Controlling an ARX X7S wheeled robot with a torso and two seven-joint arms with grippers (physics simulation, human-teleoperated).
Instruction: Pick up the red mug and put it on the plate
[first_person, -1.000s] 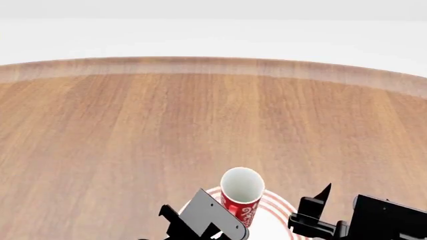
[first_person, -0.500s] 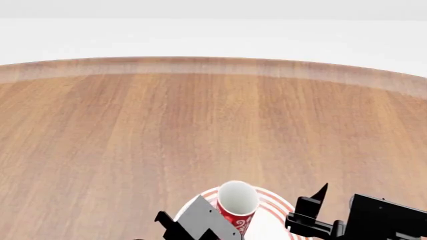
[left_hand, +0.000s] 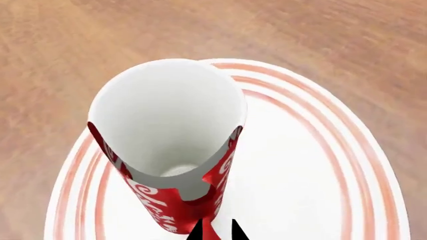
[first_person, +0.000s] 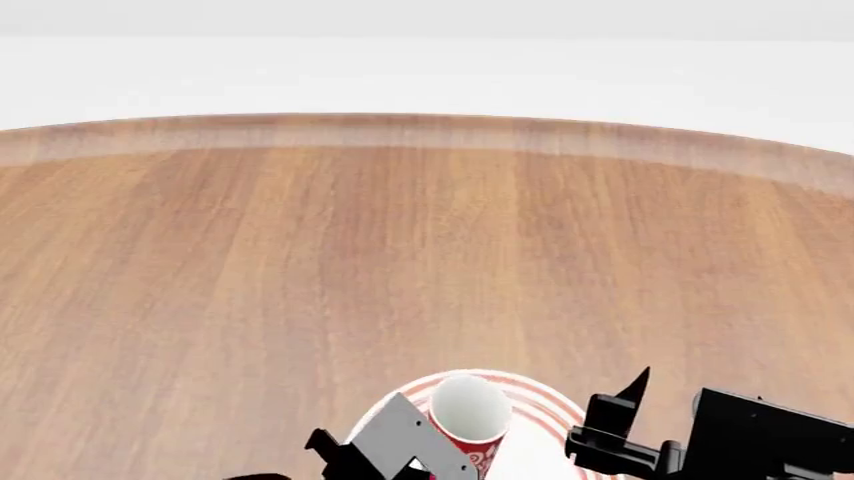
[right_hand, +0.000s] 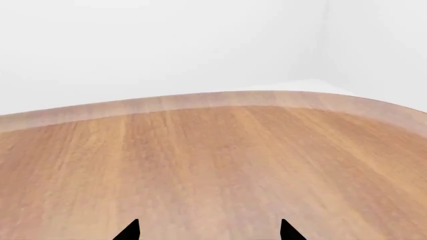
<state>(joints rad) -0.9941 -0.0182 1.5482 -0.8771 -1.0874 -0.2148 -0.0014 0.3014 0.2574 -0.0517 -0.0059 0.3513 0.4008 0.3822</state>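
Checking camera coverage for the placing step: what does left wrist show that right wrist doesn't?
Only the left wrist view shows the red mug, upright with its white inside visible, over the plate with its red rings, plus the left gripper tips at the mug's lower wall. Only the right wrist view shows the table's far curved edge, the white walls behind it, and the right gripper with its tips wide apart and nothing between them. Both show the wooden table.

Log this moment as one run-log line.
phase: placing | left gripper: shut on red mug, above plate | right gripper: open, idle over table | release: not yet
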